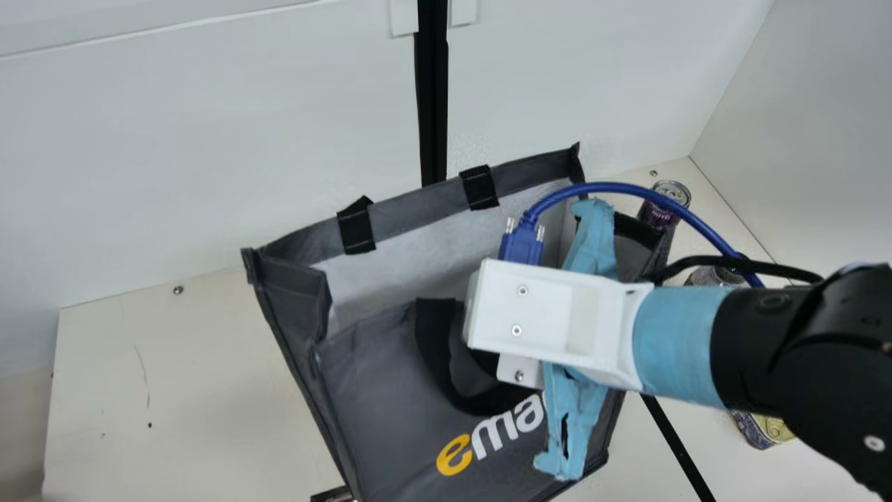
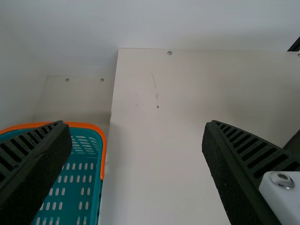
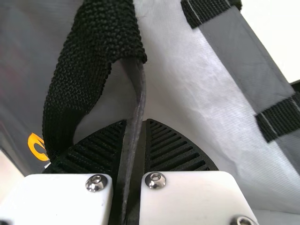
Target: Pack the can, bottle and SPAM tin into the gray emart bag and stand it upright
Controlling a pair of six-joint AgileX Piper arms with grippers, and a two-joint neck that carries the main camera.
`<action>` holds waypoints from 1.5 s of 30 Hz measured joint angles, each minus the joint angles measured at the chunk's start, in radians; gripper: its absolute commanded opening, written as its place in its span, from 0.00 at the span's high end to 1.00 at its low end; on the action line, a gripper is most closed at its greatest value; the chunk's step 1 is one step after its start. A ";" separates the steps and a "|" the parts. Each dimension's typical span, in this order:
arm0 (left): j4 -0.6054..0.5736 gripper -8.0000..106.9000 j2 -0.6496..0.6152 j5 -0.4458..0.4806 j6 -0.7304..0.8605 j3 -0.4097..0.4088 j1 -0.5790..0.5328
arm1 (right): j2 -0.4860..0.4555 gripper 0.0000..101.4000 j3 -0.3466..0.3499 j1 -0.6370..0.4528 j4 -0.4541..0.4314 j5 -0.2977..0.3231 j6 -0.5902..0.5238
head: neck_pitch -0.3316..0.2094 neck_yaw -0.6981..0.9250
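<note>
My right hand [image 1: 540, 314] is closed on the thin gray front rim of the big gray fabric emart bag [image 1: 397, 404], with the panel's edge running between my two black ribbed fingers [image 3: 171, 150]. The black woven strap handle [image 1: 432, 348] loops down the bag's front, just beside my grip. The bag sits askew on the cream tabletop [image 1: 202, 390], its mouth gaping and its pale silvery lining [image 1: 404, 258] showing; I can't tell whether anything lies inside.

My left hand [image 2: 136, 140] is spread wide, with nothing between its fingers. In its own view, a teal plastic basket with an orange rim [image 2: 75, 125] is beyond the tabletop's edge.

The purple can with a silver top [image 1: 667, 199] is upright outside the bag, close by its right side in the main view. Near it is a dark, round-topped item [image 1: 716, 277], partly covered by my arm's cables; I can't tell if it is the bottle. The yellow-and-blue SPAM tin [image 1: 766, 430] is on the tabletop too, partly hidden by my right arm.
</note>
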 measured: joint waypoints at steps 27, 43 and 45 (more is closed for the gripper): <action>0.000 0.15 0.000 0.000 0.000 0.000 0.000 | -0.161 0.06 0.070 0.117 -0.107 0.004 0.106 | 0.000 0.000; 0.000 0.15 0.000 0.000 0.000 0.000 0.000 | -0.199 0.06 0.010 0.077 -0.109 0.003 0.091 | 0.000 0.002; 0.000 0.15 0.000 0.000 0.000 0.000 0.000 | -0.201 0.06 -0.002 0.080 -0.109 0.004 0.101 | 0.000 0.000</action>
